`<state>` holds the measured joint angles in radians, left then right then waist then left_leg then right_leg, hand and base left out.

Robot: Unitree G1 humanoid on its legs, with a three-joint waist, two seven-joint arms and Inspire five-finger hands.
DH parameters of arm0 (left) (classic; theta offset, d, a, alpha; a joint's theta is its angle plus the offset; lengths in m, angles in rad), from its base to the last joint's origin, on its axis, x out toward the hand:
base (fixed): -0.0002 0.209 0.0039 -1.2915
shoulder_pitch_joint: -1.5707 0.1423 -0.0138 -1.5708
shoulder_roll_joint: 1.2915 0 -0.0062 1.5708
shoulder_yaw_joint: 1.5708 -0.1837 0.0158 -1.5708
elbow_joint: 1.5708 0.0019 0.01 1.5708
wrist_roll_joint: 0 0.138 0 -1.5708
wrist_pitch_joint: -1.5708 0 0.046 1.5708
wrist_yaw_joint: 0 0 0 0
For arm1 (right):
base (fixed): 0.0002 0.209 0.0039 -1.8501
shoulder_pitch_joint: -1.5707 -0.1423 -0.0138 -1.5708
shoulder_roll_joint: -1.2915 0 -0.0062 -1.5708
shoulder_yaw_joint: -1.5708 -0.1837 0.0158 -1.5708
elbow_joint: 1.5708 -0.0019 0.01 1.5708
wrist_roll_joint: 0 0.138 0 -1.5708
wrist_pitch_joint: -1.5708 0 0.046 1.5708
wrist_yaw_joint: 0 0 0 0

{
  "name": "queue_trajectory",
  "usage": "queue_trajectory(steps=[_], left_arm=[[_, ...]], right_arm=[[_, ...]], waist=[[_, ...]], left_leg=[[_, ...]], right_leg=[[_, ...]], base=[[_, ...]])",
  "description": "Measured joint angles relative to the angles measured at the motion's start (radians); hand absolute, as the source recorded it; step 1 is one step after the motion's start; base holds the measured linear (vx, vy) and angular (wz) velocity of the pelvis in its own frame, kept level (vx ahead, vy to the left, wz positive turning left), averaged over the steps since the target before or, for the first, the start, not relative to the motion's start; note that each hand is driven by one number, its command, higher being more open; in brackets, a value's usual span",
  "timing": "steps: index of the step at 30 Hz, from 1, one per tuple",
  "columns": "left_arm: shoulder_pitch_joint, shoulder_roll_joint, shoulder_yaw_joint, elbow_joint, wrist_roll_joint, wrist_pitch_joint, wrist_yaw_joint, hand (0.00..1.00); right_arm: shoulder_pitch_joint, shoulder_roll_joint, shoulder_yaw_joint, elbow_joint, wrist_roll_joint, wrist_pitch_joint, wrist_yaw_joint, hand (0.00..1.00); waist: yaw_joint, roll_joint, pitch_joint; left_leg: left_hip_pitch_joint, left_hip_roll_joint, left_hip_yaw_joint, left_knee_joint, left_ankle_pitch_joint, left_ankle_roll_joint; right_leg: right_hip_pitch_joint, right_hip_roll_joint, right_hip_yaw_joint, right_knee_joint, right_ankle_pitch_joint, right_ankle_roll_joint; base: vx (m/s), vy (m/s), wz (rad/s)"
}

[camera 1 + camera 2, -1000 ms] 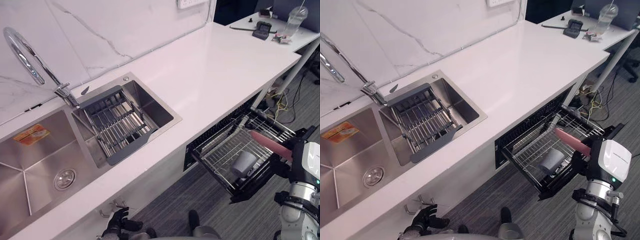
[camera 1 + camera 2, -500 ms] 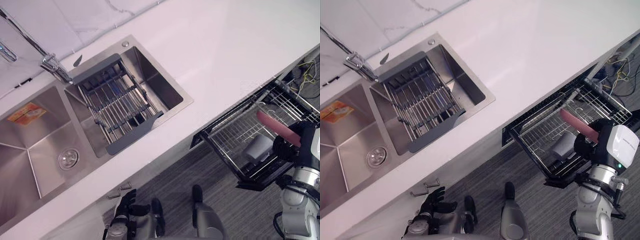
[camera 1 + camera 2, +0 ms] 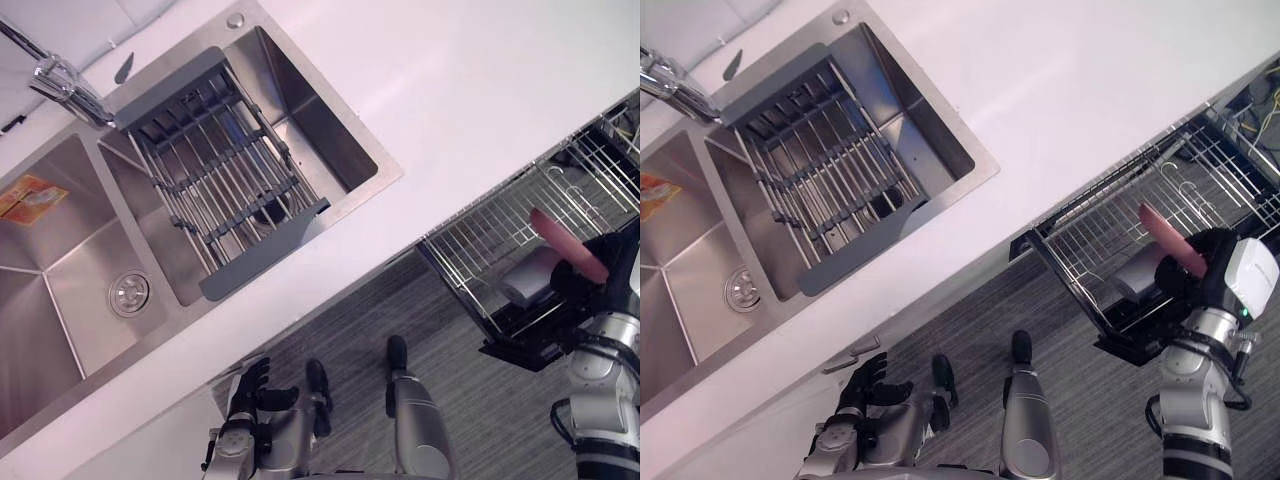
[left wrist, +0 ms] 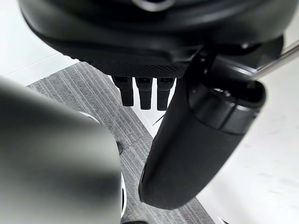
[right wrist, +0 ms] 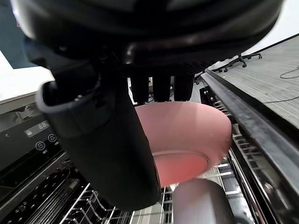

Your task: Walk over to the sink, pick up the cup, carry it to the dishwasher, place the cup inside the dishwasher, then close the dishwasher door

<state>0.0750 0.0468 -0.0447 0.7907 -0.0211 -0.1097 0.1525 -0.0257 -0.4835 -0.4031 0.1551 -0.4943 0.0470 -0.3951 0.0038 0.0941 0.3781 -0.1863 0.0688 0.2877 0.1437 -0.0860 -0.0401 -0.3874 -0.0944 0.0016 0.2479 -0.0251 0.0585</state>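
A pink bowl [image 3: 565,245] lies tilted in my right hand [image 3: 1202,272], whose fingers and thumb are curled round it. In the right wrist view the pink bowl [image 5: 187,140] sits between my thumb and fingers, just above the pulled-out dishwasher rack [image 3: 480,240]. A grey cup [image 3: 530,278] lies in that rack under the pink bowl, and shows as the grey cup [image 5: 201,205] in the right wrist view. My left hand [image 3: 250,385] hangs low by the cabinet front with its fingers [image 4: 142,91] straight and nothing in it.
The white counter [image 3: 450,100] runs across the view, with a double steel sink [image 3: 60,280] at the left. A grey drying rack [image 3: 220,170] spans one basin, beside the faucet [image 3: 60,75]. Grey carpet lies below the counter edge.
The whole picture has shifted as the camera tipped down and turned. My right hand still holds the pink bowl over the rack's front part. The left hand stays low.
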Motion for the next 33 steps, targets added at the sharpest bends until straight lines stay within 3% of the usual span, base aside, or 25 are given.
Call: queue_trajectory(steps=[15, 16, 33], left_arm=[[-0.036, 0.014, 0.0, -0.003, -0.021, -0.019, 0.003, 0.9], [-0.037, 0.015, 0.0, -0.003, -0.021, -0.019, 0.003, 0.9], [-0.06, 0.008, 0.004, -0.002, -0.038, -0.017, 0.014, 0.9]], right_arm=[[-0.193, -0.107, 0.15, 0.174, 0.082, -0.006, 0.028, 0.3], [-0.2, -0.107, 0.159, 0.182, 0.082, -0.008, 0.031, 0.9], [-0.24, -0.028, 0.19, 0.179, 0.131, -0.008, 0.05, 0.9]], waist=[[0.002, -0.014, 0.052], [0.003, -0.014, 0.053], [0.012, -0.019, 0.063]], left_leg=[[-0.025, 0.0, 0.016, -0.001, 0.0, 0.0], [-0.025, 0.0, 0.016, -0.001, 0.0, 0.0], [-0.033, 0.0, 0.013, 0.002, 0.002, 0.001]], right_leg=[[-0.035, 0.004, 0.02, 0.0, 0.002, 0.002], [-0.035, 0.003, 0.02, 0.0, 0.002, 0.002], [-0.047, 0.003, 0.021, 0.01, 0.003, 0.002]], base=[[0.01, 0.003, -0.02], [0.0, 0.0, 0.0], [0.0, 0.0, 0.0]])
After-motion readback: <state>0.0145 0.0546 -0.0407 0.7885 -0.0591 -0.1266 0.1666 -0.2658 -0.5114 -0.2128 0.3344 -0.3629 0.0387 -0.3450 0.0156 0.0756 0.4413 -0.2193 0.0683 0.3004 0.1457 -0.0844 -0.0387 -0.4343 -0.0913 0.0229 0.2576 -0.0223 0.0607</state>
